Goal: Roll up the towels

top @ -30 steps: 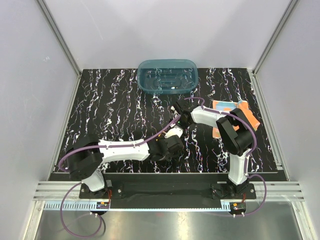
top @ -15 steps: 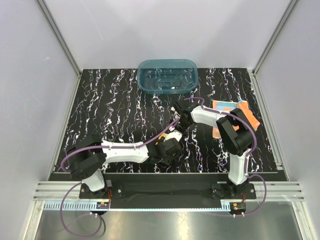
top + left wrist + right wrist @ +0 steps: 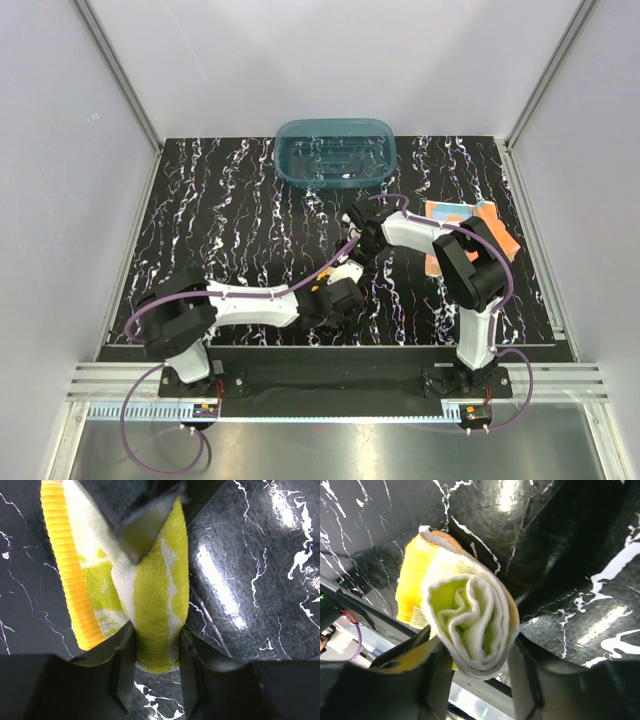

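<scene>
The yellow towel point(image 3: 155, 605), rolled into a spiral, is near the middle of the black marbled table point(image 3: 230, 220). My left gripper point(image 3: 155, 630) pinches one end between narrow jaws. My right gripper point(image 3: 477, 650) flanks the spiral end, touching it; I cannot tell whether it clamps. The orange towel point(image 3: 452, 212) lies at the table's right side.

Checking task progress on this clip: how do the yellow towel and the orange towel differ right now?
The yellow towel is rolled into a spiral; the orange towel lies unrolled. The yellow towel sits between the fingers of the left gripper and the right gripper; the orange towel is touched by neither and is partly hidden behind the right arm. Both are soft cloths on the black marbled table.
</scene>
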